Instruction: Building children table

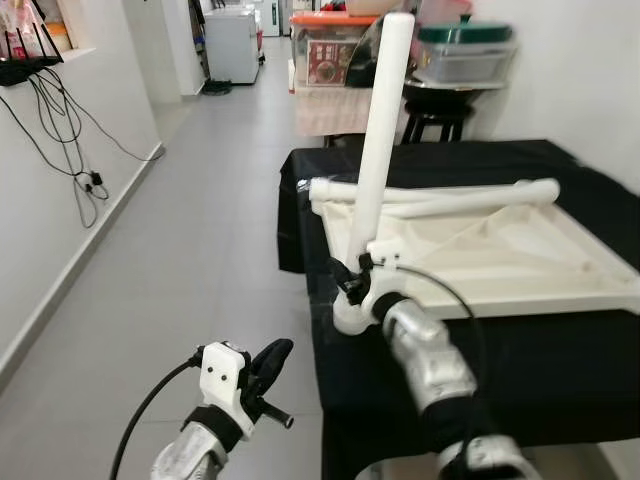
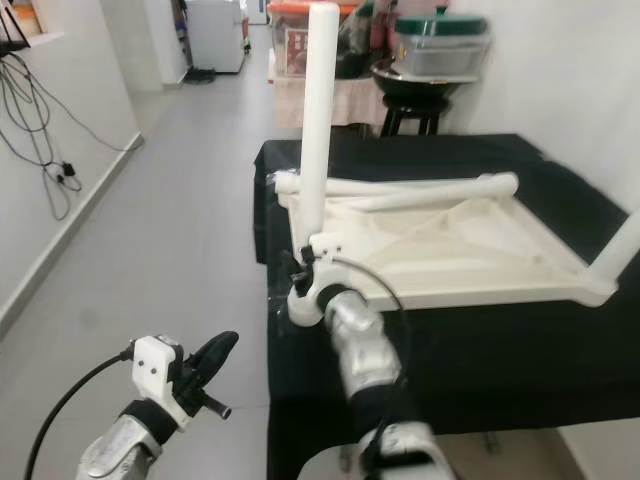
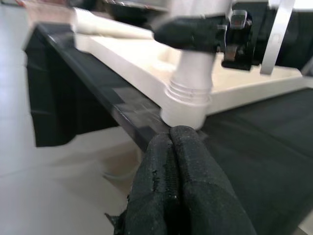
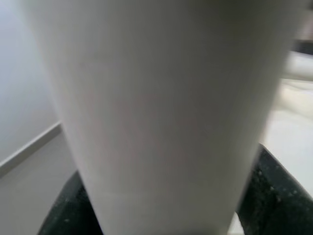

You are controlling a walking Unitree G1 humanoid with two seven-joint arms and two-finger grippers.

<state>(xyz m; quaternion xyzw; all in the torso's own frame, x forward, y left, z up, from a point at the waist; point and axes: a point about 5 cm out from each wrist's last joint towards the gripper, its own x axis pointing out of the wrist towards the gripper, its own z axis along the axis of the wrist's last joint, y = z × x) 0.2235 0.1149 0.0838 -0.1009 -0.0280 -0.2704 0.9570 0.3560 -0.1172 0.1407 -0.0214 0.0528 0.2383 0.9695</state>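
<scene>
1. At the near-left corner of the upturned white tabletop (image 1: 500, 260), the right pincer (image 1: 352, 283) is clenched around the white leg (image 1: 378, 150), low on the tube, just above its collar.
2. Leg's long axis is close to vertical, tilted slightly so the top leans away from the robot and to its right; its foot sits in the corner socket (image 1: 350, 315), which rests just inside the edge of the black-draped table (image 1: 520, 380).
3. Right wrist view confirms it: leg between both black fingers (image 4: 63, 210).
4. Two more legs (image 1: 440, 195) lie flat across the far side of the tabletop, long axes running left-right.
5. Left pincer (image 1: 268, 362) hangs off the table over the floor (image 1: 180, 260), fingers pressed together on nothing, pointing toward the socket.
6. Judgement: the right arm owns this step. Next move likely needs the leg squared to the socket axis, then pushed or twisted home; the tilt risks binding.
</scene>
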